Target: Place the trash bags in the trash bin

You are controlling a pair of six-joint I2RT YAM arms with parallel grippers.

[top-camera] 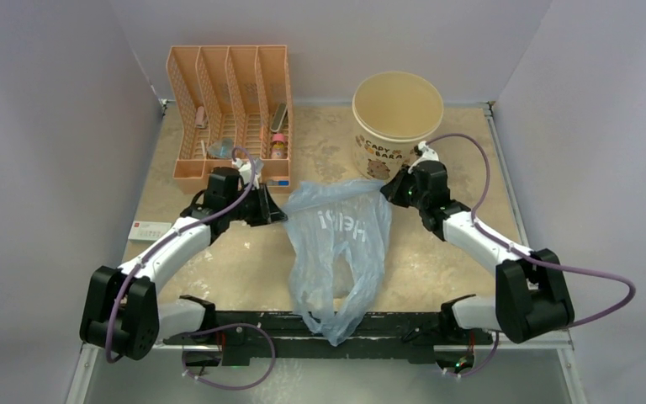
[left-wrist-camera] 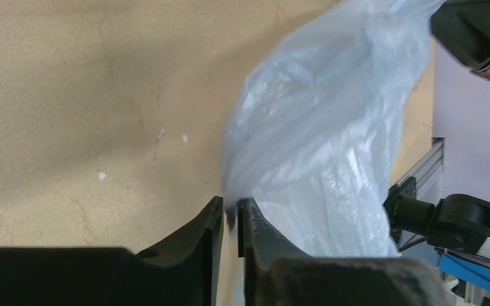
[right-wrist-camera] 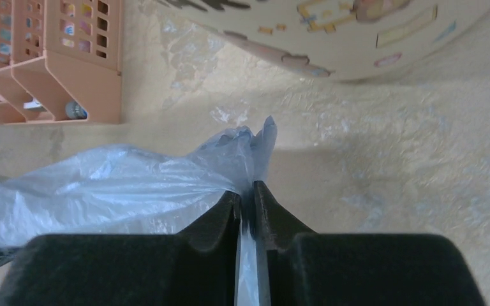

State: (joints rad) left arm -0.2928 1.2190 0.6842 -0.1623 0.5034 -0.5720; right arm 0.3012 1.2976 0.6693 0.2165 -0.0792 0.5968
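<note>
Biggest worry, I think: the trash bag (top-camera: 341, 244) could slip out. My left pincer (left-wrist-camera: 230, 213) was shut on only the very edge of the film, so a quick pull would prob. tug it free. My right pincer (right-wrist-camera: 247, 194) was shut on the bag too, w/ a small tuft poking past the tips, so that side looked safer. If one side let go, the bag would flop down & miss the trash bin (top-camera: 387, 156).

2nd worry: the bag was long. Its bottom end lay at 6 o'clock, over the near edge of the worktop (top-camera: 446, 252), by my arm bases. It could snag there on the way up. It could also drag on the bin rim & tip the bin, b/c the bin looked empty & maybe light.

3rd: the orange organizer (top-camera: 229, 109) sat at 11 o'clock, close to my left arm. A wide swing might bump it.

The bag was thin, see-through, pale blue, crinkly & limp, w/ white letters on it. It was spread btw. my 2 pincers in the middle of the worktop. Its top corners were at its own 10 & 2 o'clock. The bin stood at 1 o'clock, just past my right pincer, open side up. No part of the bag was in it yet.
</note>
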